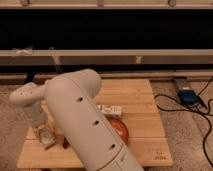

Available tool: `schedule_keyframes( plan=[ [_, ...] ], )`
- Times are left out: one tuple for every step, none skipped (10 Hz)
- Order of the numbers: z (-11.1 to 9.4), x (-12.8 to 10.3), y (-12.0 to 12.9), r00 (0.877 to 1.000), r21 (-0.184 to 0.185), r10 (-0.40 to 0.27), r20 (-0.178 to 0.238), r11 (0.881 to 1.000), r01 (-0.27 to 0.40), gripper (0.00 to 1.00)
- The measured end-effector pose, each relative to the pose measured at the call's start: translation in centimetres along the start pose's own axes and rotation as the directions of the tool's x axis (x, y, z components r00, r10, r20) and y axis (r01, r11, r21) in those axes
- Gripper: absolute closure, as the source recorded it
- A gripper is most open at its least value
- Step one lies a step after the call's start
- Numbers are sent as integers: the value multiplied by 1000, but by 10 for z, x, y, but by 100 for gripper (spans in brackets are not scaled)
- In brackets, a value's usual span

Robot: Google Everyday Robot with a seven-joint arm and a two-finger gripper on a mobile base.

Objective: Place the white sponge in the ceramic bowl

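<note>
My white arm [85, 125] fills the middle of the camera view and hides much of the wooden board. My gripper [45, 135] hangs low over the board's left part, near its front edge. The ceramic bowl [121, 131], glossy orange-red, shows only as a sliver to the right of the arm, well right of the gripper. A small dark red thing [65, 144] lies just right of the gripper. I cannot make out the white sponge; it may be hidden by the arm or the gripper.
A longer white boxy item with dark markings [110, 109] lies behind the bowl. The wooden board [142, 100] rests on speckled floor. A blue device [189, 96] with black cables lies right of the board. A pale rail runs behind.
</note>
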Motion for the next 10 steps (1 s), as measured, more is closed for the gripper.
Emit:
schedule_keyframes(
  plan=[
    [-11,4,0,1000,-21,-5,16,1000,5,86],
    [-21,10,-2,1000,-38,-7,27,999,8,94],
    [-37,18,-6,999,-65,-6,45,998,9,99],
    [-50,25,-17,998,-91,2,63,996,4,100],
    [-57,32,-32,997,-102,12,72,995,-5,100],
    [-62,39,-49,996,-114,28,83,993,-18,100],
    [-63,48,-68,995,-126,50,89,991,-38,100],
    [-63,59,-90,993,-135,80,89,989,-68,100],
    [-63,68,-111,990,-140,109,88,985,-96,100],
    [-63,82,-138,984,-151,151,92,979,-136,100]
  ],
)
